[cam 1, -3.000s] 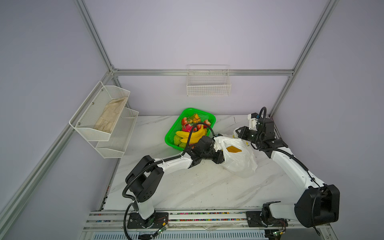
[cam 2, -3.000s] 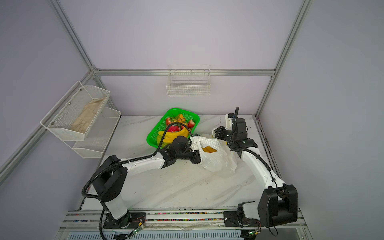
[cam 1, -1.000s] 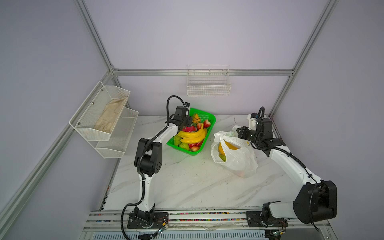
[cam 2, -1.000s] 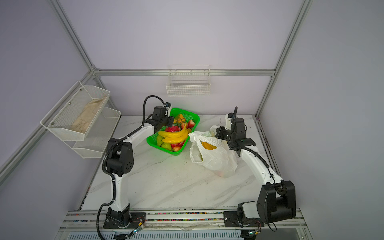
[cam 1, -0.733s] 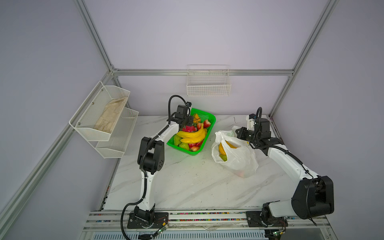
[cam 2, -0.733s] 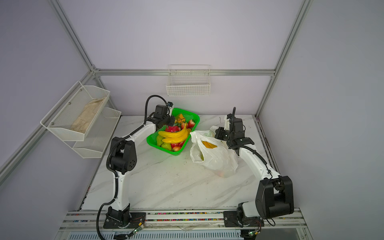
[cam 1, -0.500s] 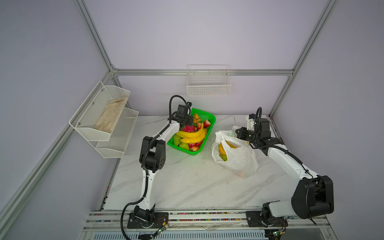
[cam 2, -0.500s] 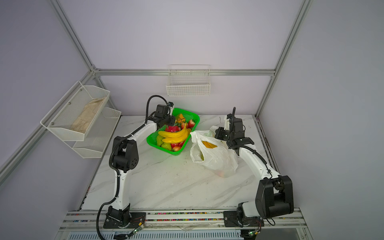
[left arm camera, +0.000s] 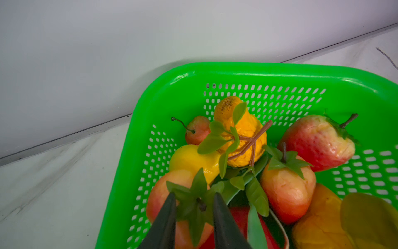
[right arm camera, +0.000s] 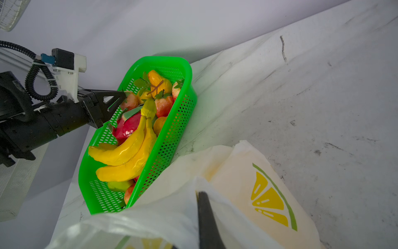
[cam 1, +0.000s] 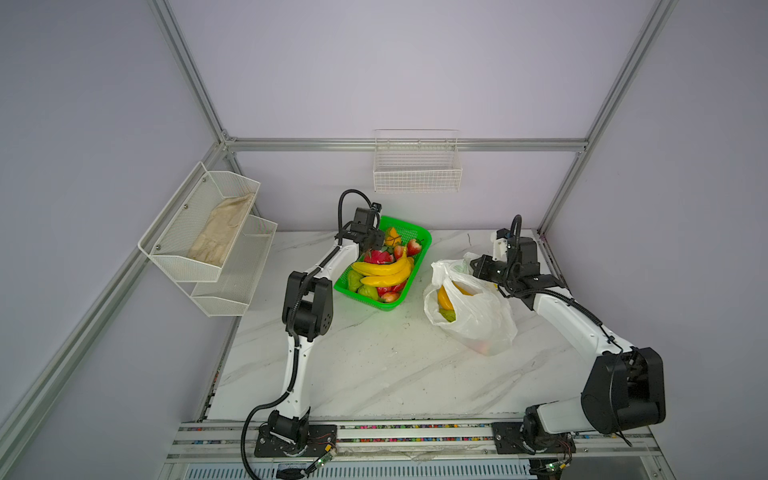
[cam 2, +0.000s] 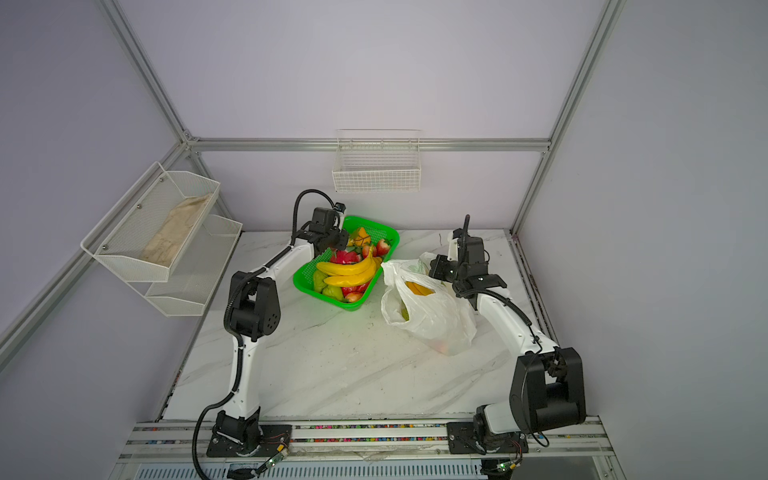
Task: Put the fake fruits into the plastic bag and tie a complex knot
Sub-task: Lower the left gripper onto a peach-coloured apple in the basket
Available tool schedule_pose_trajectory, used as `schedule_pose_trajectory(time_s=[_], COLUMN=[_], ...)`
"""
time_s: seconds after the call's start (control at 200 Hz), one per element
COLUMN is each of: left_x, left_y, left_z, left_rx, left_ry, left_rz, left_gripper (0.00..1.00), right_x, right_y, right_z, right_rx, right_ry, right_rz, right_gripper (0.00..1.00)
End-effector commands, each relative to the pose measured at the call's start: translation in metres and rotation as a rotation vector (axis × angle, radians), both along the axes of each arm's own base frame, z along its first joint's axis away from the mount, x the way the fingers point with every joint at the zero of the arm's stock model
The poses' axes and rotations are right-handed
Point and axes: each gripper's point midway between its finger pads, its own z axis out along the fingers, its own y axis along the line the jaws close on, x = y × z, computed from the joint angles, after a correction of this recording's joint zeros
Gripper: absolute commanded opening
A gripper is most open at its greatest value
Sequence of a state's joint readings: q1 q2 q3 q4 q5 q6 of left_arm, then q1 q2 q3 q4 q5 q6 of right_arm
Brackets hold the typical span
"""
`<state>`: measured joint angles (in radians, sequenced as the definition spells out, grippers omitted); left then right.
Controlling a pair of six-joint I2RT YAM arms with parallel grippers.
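Gone from the bag's mouth, where it stood three seconds back, the left tool (left arm camera: 194, 200) has crossed to the far corner of the basket, and its jaws have drawn closer together over the last second. They now stand narrow, one finger on either side of the stem and green leaf crown of a glossy red-orange plastic apple (left arm camera: 160, 191). Whether the pads already pinch cannot be told. That apple lies near the wall of the bright green perforated plastic basket (left arm camera: 258, 69), touching a yellow pear-shaped fruit (left arm camera: 189, 159), with a red strawberry (left arm camera: 316, 142) further along and the yellow plastic banana bunch (cam 1: 384, 270) lower in the heap.

The right tool (right arm camera: 202, 197) has barely shifted. It is clamped on the rim of the thin white plastic bag (cam 1: 478, 320) with the lemon-slice print, holding the mouth up and turned toward the basket. The bag sits on the white marbled desk (cam 1: 374, 365) just beside the basket, and yellow fruit (cam 1: 446, 297) already shows inside it.

The step in hand looks like picking one more fruit; many remain in the basket and no knot is begun. Next, the jaws probably need to finish closing low enough to catch the stem or the fruit's shoulder, not just the thin leaves. The apple then has to be lifted clear of its neighbours and carried across to the held-open mouth.
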<state>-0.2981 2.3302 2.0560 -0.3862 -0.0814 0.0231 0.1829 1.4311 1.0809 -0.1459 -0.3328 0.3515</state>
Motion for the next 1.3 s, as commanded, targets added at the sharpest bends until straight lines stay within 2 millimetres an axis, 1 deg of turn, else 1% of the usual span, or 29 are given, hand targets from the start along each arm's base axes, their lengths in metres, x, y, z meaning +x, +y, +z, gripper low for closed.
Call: schedule_pose_trajectory(time_s=[0.0,0.055,0.155,0.32,0.405,0.445,0.64,0.705,0.88,0.95,0.985,1.09,1.105,1.15,1.17,1.235,1.24,1.295], left_x=[0.016,0.016,0.016,0.015,0.013,0.012,-0.001,-0.008,-0.026,-0.037,-0.044,-0.073,-0.079,-0.097,-0.105,-0.135,-0.137,-0.165], left_y=[0.003,0.003,0.004,0.004,0.004,0.004,0.006,0.006,0.007,0.008,0.01,0.012,0.01,0.004,0.002,-0.002,-0.002,-0.007], left_z=[0.038,0.037,0.036,0.044,0.054,0.059,0.095,0.1,0.125,0.135,0.144,0.163,0.169,0.175,0.181,0.192,0.195,0.199], left_rx=[-0.003,0.002,0.011,0.009,0.004,0.002,-0.042,-0.065,-0.122,-0.147,-0.163,-0.255,-0.275,-0.319,-0.345,-0.428,-0.432,-0.51], left_ry=[-0.09,-0.09,-0.089,-0.102,-0.116,-0.123,-0.203,-0.216,-0.265,-0.282,-0.299,-0.327,-0.336,-0.341,-0.348,-0.343,-0.35,-0.344], left_rz=[-0.006,-0.009,-0.008,-0.012,-0.013,-0.014,-0.014,-0.016,-0.022,-0.021,-0.021,-0.025,-0.037,-0.087,-0.098,-0.122,-0.124,-0.131], left_gripper=[0.23,0.19,0.14,0.06,0.0,0.0,0.0,0.0,0.0,0.0,0.0,0.0,0.0,0.0,0.0,0.0,0.0,0.0], right_x=[0.004,0.004,0.004,0.005,0.006,0.005,0.004,0.004,0.003,0.003,0.003,0.003,0.003,0.003,0.002,0.003,0.003,0.003], right_y=[-0.001,-0.001,-0.001,-0.001,-0.001,0.0,0.0,0.001,0.001,0.0,-0.001,0.002,0.002,0.003,0.003,0.004,0.004,0.005], right_z=[0.002,0.001,-0.001,-0.005,-0.004,-0.004,-0.005,-0.006,-0.004,-0.002,-0.001,0.002,0.002,0.003,0.002,0.004,0.004,0.005], right_rx=[-0.004,-0.004,-0.007,-0.009,-0.007,-0.009,-0.005,-0.005,-0.005,-0.004,-0.006,0.01,0.011,0.018,0.02,0.025,0.024,0.026], right_ry=[-0.016,-0.013,-0.011,-0.001,-0.002,0.0,0.003,0.004,-0.002,-0.007,-0.009,-0.019,-0.018,-0.022,-0.02,-0.023,-0.024,-0.027], right_rz=[-0.002,-0.001,0.0,0.0,0.002,0.004,0.01,0.012,0.013,0.011,0.006,0.013,0.015,0.018,0.019,0.022,0.023,0.028], right_gripper=[0.0,0.0,0.0,0.0,0.0,0.0,0.0,0.0,0.0,0.0,0.0,0.0,0.0,0.0,0.0,0.0,0.0,0.0])
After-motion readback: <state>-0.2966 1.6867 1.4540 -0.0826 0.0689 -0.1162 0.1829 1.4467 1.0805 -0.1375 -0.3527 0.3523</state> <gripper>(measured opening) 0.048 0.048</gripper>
